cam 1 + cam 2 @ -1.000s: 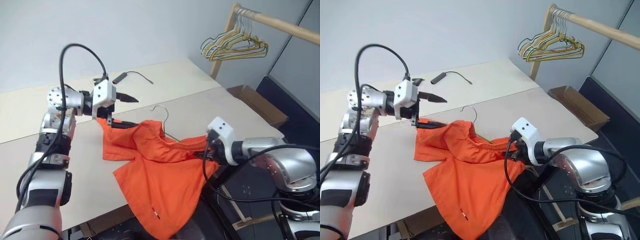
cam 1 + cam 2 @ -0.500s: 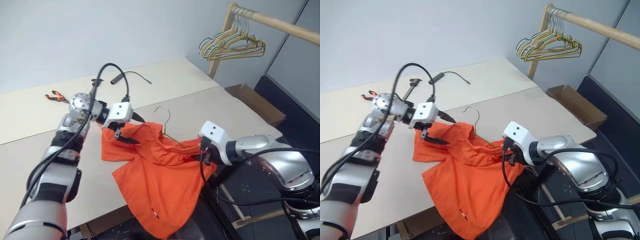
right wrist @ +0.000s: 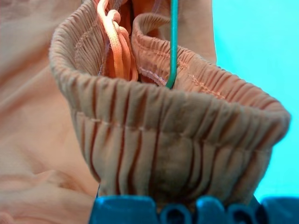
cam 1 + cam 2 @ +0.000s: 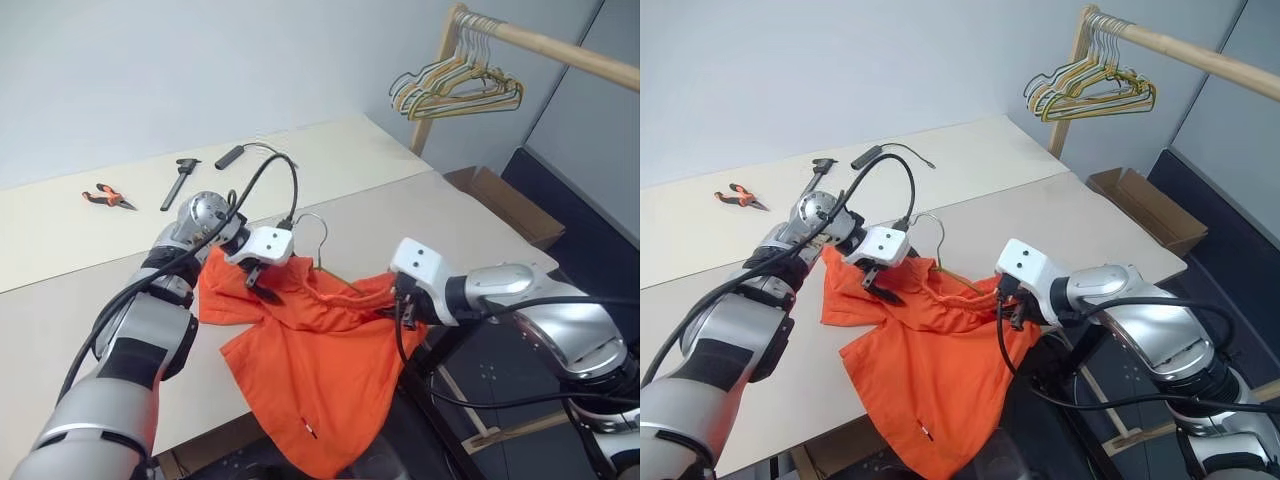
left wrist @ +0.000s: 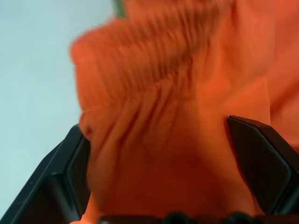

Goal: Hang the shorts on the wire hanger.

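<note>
Shorts [image 4: 320, 350] on table [image 4: 470, 225] edge, half hanging off. Wire hanger [image 4: 318, 238] mostly buried, hook showing. Left gripper [image 4: 262, 283] fingers spread wide around fabric; right gripper [image 4: 403, 310] pinching waistband, fingertips hidden.

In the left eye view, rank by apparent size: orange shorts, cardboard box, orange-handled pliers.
1. Bright orange fabric shorts, clearly largest.
2. Brown cardboard box, though it sits farther away.
3. Orange-handled pliers, smallest, also far off.

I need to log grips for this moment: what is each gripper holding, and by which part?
The right gripper pinches the bright orange fabric shorts by the gathered elastic waistband. The left gripper stands open around another waistband fold, gripping nothing yet.
</note>
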